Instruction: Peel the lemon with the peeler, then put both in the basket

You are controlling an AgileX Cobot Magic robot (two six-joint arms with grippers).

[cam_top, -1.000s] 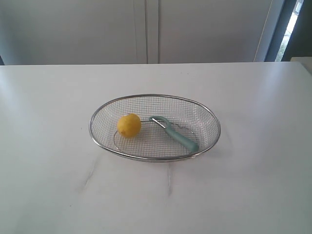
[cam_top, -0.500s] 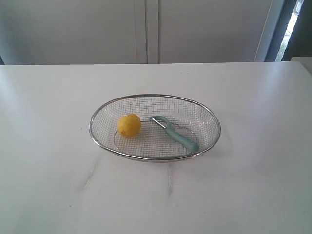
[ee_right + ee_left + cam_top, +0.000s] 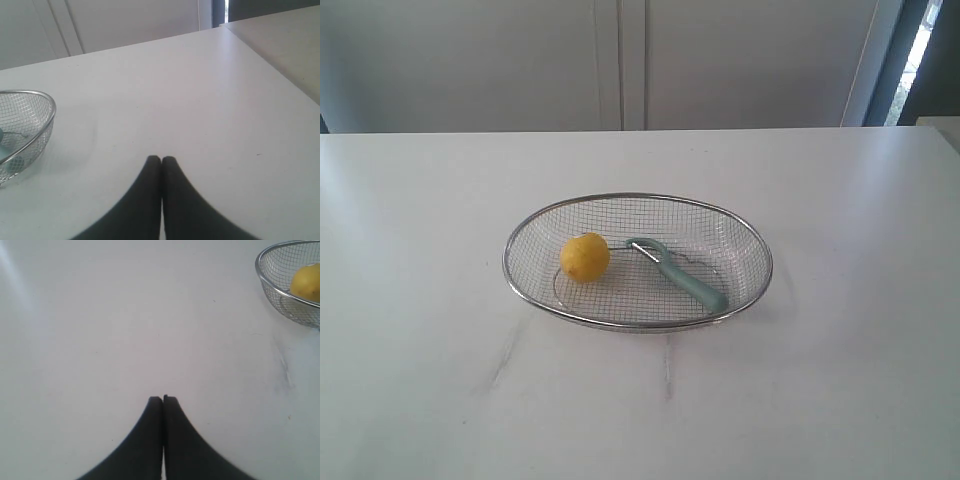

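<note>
White counter (image 3: pixel 420 380) carries the basket (image 3: pixel 638 196). Inside, the lemon (image 3: pixel 585 257) sits left and the peeler (image 3: pixel 688 280) lies diagonally, head by the lemon, handle toward the near-right rim. Left pincer (image 3: pixel 163 399) and right pincer (image 3: pixel 161 159) hang low over the counter either side, tips pressed together, holding nothing.

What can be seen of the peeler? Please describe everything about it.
The peeler is slim, with a pale teal-green handle that looks like plastic and a curved head holding a thin metal blade. It lies slanted on the mesh inside the basket, with its head towards the lemon and a small gap between them. Only the mesh appears to touch it.
</note>
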